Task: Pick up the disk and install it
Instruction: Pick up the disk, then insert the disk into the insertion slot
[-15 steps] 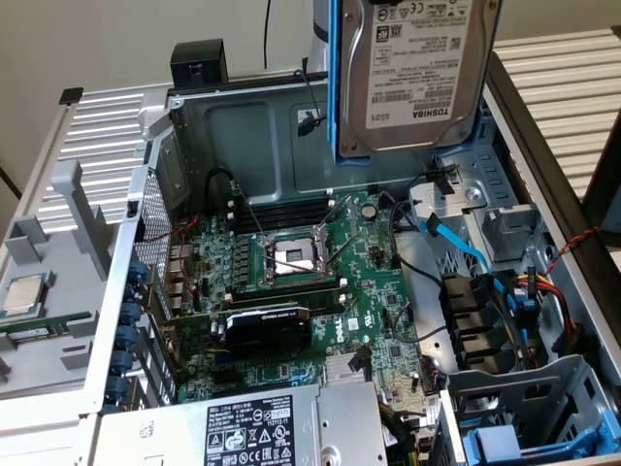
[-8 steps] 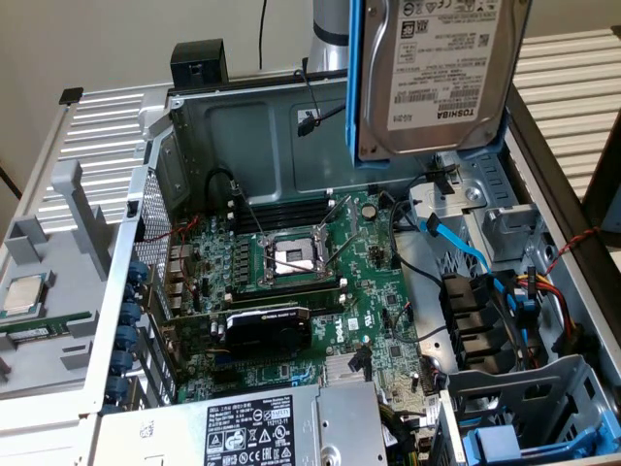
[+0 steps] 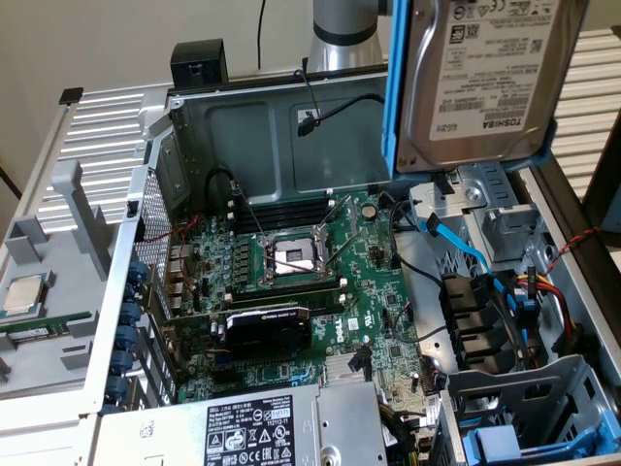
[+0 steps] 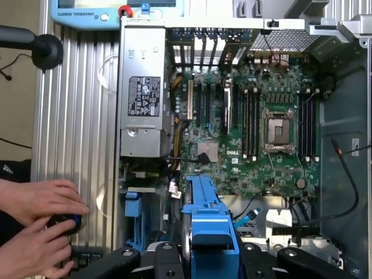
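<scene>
- The disk (image 3: 485,78) is lifted and not yet installed; the step in hand looks like the carry to its slot.
- It hangs upright in the air, label showing, above the open case (image 3: 262,136) at the exterior view's right, well above the drive cage (image 3: 529,383).
- The pincer (image 4: 209,258) is clenched on the disk's blue frame (image 4: 203,192), one black finger (image 4: 168,256) on either side.
- The motherboard (image 3: 310,272) lies below, untouched.
- Judgement: seating the disk calls for lining its frame up squarely with a free bay, and keeping clear of the loose blue cable (image 3: 466,252) beside the cage.
- A person's hands (image 4: 40,221) rest on a small device beside the case.
</scene>
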